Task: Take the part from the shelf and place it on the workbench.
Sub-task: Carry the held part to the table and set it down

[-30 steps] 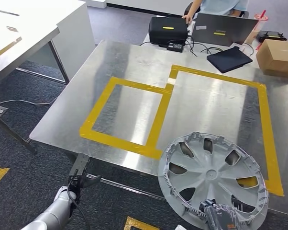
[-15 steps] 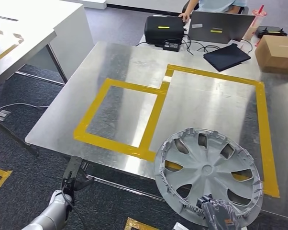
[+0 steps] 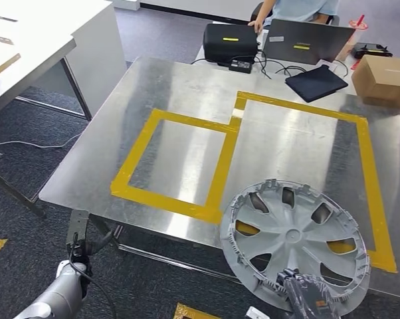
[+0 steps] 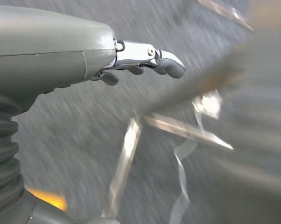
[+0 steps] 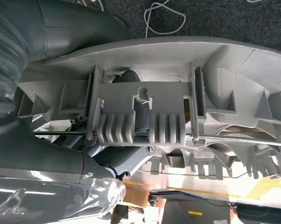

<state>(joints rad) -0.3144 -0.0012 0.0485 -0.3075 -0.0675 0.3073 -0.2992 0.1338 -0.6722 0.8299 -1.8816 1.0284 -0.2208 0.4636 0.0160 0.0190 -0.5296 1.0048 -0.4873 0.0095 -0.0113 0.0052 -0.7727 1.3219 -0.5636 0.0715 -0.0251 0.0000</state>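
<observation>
Seen from the head, the right hand [image 3: 304, 297] grips the near rim of a grey wheel cover [image 3: 294, 238] over the steel surface [image 3: 188, 86] front edge, while the left wrist camera shows the left hand [image 4: 146, 58] empty, fingers extended, and the right wrist camera shows the cover's ribbed underside clamped.

No text, brand, number or sign can be read anywhere. The black case [image 3: 231, 42] and the laptop lid [image 3: 308, 41] at the far end of the counter [image 3: 188, 86] each carry a small yellow label, too small to make out. The cardboard box [image 3: 386, 80] shows no legible print.
</observation>
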